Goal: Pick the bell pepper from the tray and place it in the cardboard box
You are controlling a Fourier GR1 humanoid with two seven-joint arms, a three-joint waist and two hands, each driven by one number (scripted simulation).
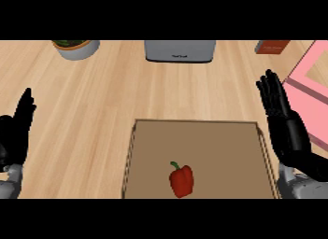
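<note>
Wooden counter [90, 107]: bell pepper [181, 180] lies left of right hand [285, 122].

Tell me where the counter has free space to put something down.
The widest bare patch is the wooden counter between the left robot hand, the plant pot and the tray. A smaller strip lies between the grey appliance and the tray. It is crowded on the right, where the right robot hand stands beside the pink box.

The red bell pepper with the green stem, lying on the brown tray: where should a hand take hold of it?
Probably across the red bell pepper's broad middle, from above. It lies flat on the brown tray, stem toward the far side, sides free.
</note>
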